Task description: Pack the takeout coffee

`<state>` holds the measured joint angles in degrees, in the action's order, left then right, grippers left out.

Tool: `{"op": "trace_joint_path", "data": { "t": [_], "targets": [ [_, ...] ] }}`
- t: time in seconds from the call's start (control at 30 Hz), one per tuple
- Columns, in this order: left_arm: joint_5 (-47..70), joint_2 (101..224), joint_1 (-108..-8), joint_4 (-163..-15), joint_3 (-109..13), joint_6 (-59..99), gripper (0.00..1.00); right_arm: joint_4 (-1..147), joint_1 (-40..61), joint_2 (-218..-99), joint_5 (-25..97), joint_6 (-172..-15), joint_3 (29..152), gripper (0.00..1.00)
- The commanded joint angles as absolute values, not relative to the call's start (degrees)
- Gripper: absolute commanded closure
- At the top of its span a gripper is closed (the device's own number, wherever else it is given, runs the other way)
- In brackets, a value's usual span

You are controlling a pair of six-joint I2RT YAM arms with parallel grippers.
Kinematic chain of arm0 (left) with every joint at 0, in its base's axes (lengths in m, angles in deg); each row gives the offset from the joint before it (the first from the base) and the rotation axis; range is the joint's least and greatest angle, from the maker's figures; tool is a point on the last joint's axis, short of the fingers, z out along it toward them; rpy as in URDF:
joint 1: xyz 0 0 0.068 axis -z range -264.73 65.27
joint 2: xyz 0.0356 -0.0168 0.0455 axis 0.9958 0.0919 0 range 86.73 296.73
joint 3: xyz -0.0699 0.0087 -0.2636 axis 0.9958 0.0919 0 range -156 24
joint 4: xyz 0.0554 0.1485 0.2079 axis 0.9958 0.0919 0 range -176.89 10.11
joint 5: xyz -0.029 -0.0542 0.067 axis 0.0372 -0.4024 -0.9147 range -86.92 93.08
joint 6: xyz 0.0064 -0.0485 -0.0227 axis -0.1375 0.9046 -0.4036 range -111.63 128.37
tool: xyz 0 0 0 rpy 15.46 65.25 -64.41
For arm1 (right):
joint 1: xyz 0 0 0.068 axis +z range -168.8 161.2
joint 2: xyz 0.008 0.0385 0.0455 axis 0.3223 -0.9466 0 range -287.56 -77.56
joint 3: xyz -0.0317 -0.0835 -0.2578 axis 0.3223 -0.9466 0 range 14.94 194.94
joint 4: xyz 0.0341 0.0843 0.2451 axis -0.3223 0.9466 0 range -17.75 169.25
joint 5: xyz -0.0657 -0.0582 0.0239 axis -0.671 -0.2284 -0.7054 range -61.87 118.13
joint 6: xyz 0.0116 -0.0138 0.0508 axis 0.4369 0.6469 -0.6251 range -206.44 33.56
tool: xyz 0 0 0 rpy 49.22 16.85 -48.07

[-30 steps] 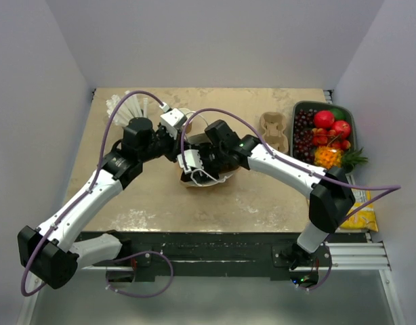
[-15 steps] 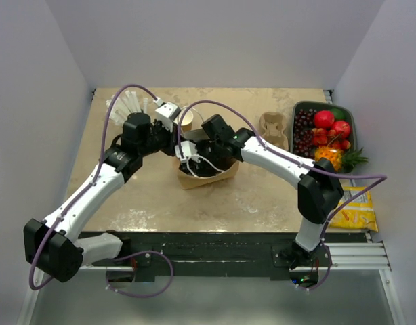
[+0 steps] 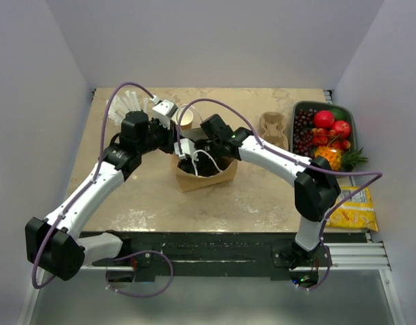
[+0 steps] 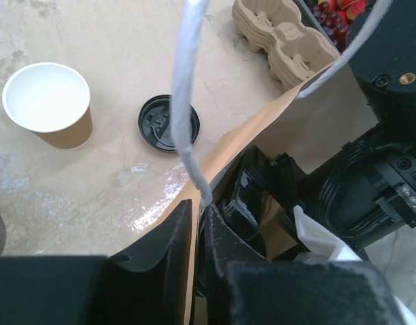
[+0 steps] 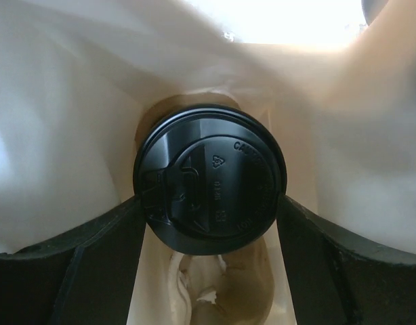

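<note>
The takeout coffee (image 5: 209, 179), seen by its round black lid, is inside the brown paper bag (image 3: 218, 176), well below the rim. My right gripper (image 5: 209, 223) reaches down into the bag and its two black fingers (image 5: 106, 237) press against the cup's sides just under the lid. In the top view the right gripper (image 3: 200, 157) fills the bag's mouth and hides the cup. My left gripper (image 4: 196, 211) is slightly open around the bag's upper edge (image 4: 248, 132) with the paper loose between its fingers, at the bag's left rim in the top view (image 3: 173, 137).
A lidless brown cup (image 4: 49, 105) and a loose black lid (image 4: 169, 122) stand behind the bag. A pulp cup carrier (image 3: 274, 130) and a fruit tray (image 3: 323, 132) are on the right. A cup of white straws (image 3: 127, 105) is at the back left, and a yellow packet (image 3: 354, 213) at the right edge.
My right gripper has stayed at about the same place in the bag. My left gripper has shifted back and left, still on the bag's edge, and the bag's mouth stands wider open.
</note>
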<state>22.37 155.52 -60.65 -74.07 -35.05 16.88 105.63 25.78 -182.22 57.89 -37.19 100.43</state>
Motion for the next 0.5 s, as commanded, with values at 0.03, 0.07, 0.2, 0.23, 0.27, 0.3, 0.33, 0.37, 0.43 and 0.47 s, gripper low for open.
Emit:
{"op": "trace_joint_path", "data": {
  "t": [0.03,0.07,0.2,0.23,0.27,0.3,0.33,0.37,0.43,0.47],
  "targets": [
    [33.83,155.28,-58.27,-76.34,-37.96,18.57,0.68,112.67,26.55,-188.91,55.82,-52.69,100.02,0.24],
    [34.54,155.11,-58.27,-76.17,-38.14,18.04,0.66,112.68,26.55,-188.91,55.91,-53.04,99.93,0.24],
    [36.30,153.62,-58.36,-73.71,-38.49,14.53,0.89,112.06,26.55,-187.86,54.59,-53.40,99.23,0.24],
    [37.09,153.35,-58.36,-73.27,-38.32,13.83,0.95,112.23,26.55,-187.51,54.42,-53.05,99.14,0.23],
    [37.45,153.17,-58.36,-73.26,-37.88,13.82,1.00,112.24,26.55,-187.16,54.41,-52.96,98.79,0.21],
    [37.97,153.00,-58.36,-73.26,-37.79,13.73,1.00,112.24,26.55,-187.16,54.59,-52.87,98.79,0.21],
    [38.67,152.91,-58.36,-73.53,-37.70,13.73,1.00,112.93,26.55,-187.24,55.02,-52.52,98.88,0.21],
    [39.03,152.91,-58.36,-73.70,-37.53,13.64,1.00,113.20,26.64,-187.42,55.38,-52.69,99.22,0.20],
    [39.56,152.65,-58.36,-74.40,-37.44,13.56,1.00,113.20,26.64,-187.16,55.73,-53.13,99.66,0.20],
    [39.56,152.47,-58.36,-74.67,-37.44,13.47,1.00,113.12,26.64,-187.07,55.82,-53.13,99.67,0.20]
  ]
}}
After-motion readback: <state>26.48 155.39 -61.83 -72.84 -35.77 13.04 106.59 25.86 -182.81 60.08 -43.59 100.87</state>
